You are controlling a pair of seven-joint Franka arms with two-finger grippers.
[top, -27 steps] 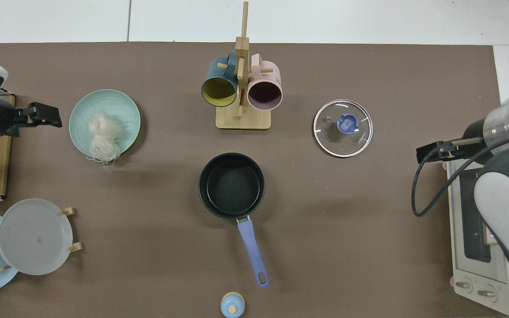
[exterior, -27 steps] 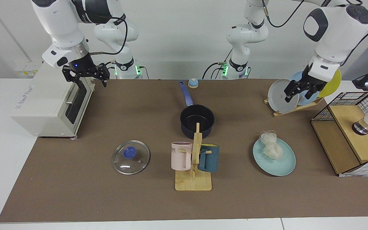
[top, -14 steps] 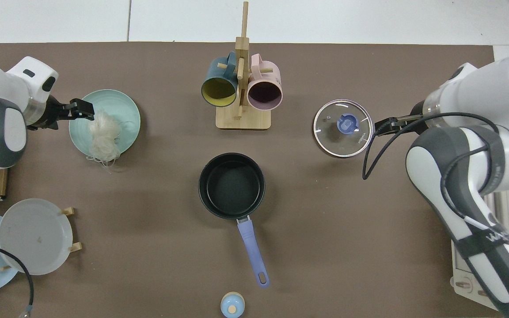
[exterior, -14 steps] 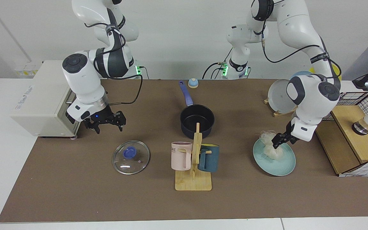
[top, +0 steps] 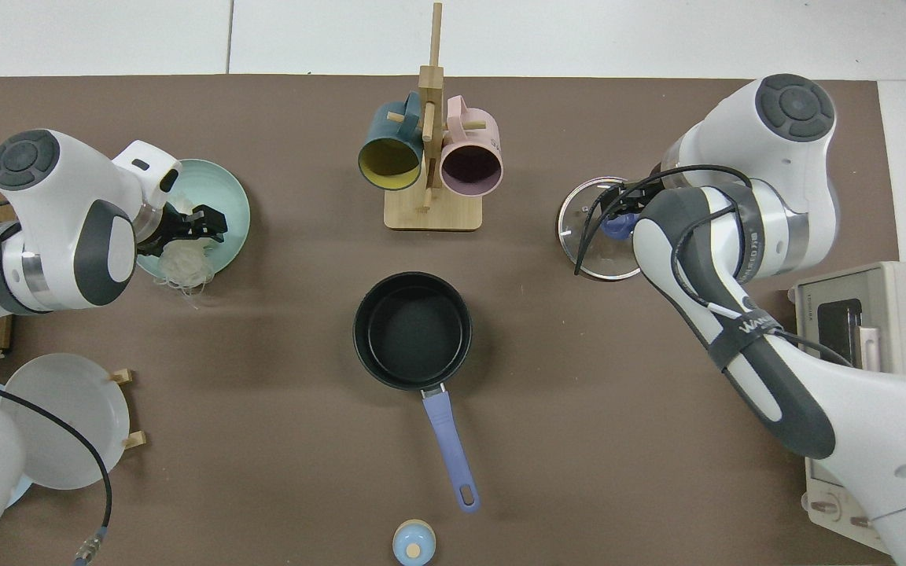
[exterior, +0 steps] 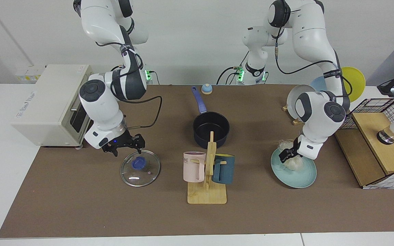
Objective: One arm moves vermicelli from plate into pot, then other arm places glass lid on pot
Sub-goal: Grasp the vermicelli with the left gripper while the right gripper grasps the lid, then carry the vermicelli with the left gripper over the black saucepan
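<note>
Landmark: the small black saucepan with navy sides and long blue-purple handle, standing empty at mid-table.
My left gripper: low over the fist-sized clump of thin white vermicelli threads, out to one side of the saucepan. My fingers are spread apart and holding nothing; whether they touch the threads I cannot tell.
Vermicelli: lying on the round, shallow, pale teal plate, a few strands trailing over the rim.
My right gripper: on the saucepan's other side, hanging just above the round clear glass lid with metal rim. My fingers are parted, one to each side above its blue knob, gripping nothing.
Glass lid: flat on the brown mat, well apart from the saucepan.
Between camera and saucepan in the facing view: a wooden mug stand with a pink mug and a dark teal mug.
</note>
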